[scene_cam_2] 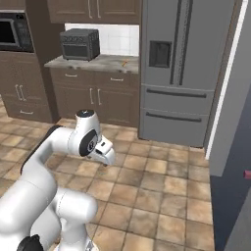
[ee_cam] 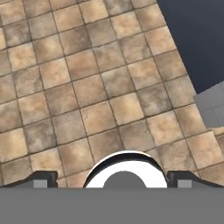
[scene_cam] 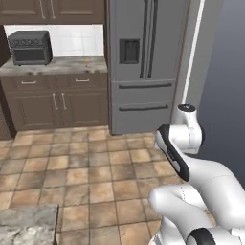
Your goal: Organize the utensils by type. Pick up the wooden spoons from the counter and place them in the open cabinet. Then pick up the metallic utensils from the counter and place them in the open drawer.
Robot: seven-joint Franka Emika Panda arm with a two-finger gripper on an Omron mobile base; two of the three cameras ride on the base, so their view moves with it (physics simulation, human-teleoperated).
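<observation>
Gripper [ee_cam: 112,179] open above floor tiles [ee_cam: 87,87], microwave [scene_cam_2: 12,32] in right base view

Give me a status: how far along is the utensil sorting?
Nothing looks done. The gripper is open and empty, aimed at the floor tiles. The counter by the toaster oven sits across the room, with a small orange item on it, too small to identify. All picking and placing remains.

One fridge [scene_cam: 143,62], one toaster oven [scene_cam: 30,47], one microwave [scene_cam_2: 14,32], one small orange thing [scene_cam_2: 124,62] on the counter [scene_cam_2: 103,62].
</observation>
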